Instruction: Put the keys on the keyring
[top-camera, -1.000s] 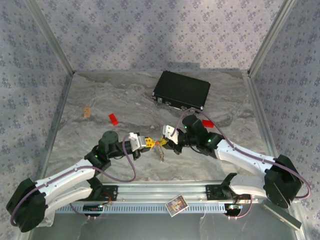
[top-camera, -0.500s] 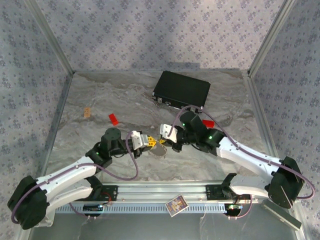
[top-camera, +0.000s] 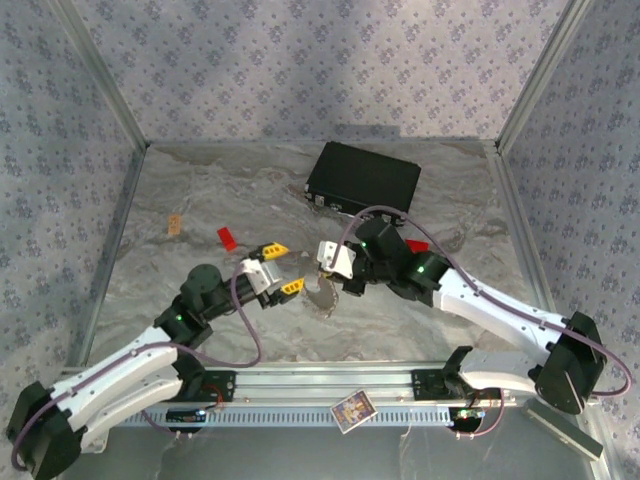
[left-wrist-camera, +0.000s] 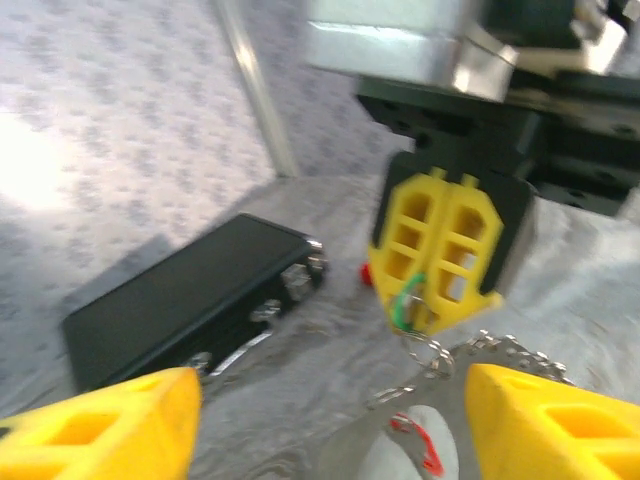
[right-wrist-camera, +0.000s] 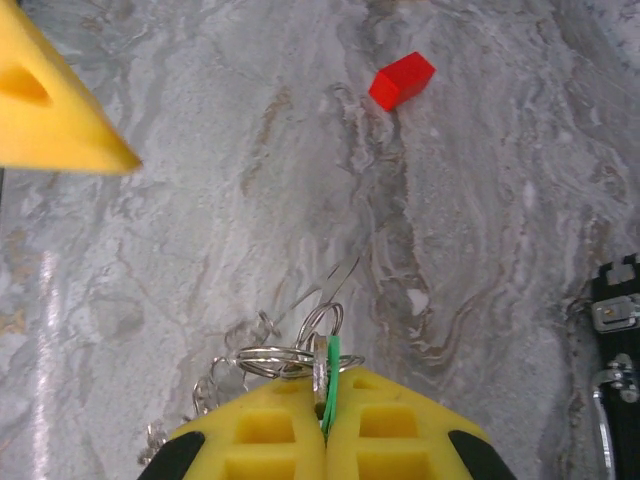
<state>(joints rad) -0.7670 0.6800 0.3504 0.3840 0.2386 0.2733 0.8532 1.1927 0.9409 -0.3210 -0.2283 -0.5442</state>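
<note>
Near the middle of the bench (top-camera: 200, 190), the two hands face each other, close but apart. The right hand (top-camera: 322, 277) has its yellow fingers (right-wrist-camera: 270, 435) pressed together on the green key (right-wrist-camera: 331, 372), whose thin green head stands edge-on in the seam between them. From that key the keyring (right-wrist-camera: 285, 356) hangs below the fingertips — a few wire rings first, then a silvery chain that droops toward the marbled surface; whether its low end touches the bench I cannot tell.

The left hand (top-camera: 282, 268) is spread wide and holds nothing, with one yellow finger (left-wrist-camera: 105, 425) on each side of its wrist view and the right hand's pinch straight ahead between them. Low among the links in that view sits a small red-edged piece (left-wrist-camera: 412, 438), too blurred to name.

A black case (top-camera: 362, 180) lies at the far side of the bench, well behind both hands. One red tab (top-camera: 228, 238) rests to the left of the left hand, and another red tab (top-camera: 415, 246) shows just beside the right arm.
</note>
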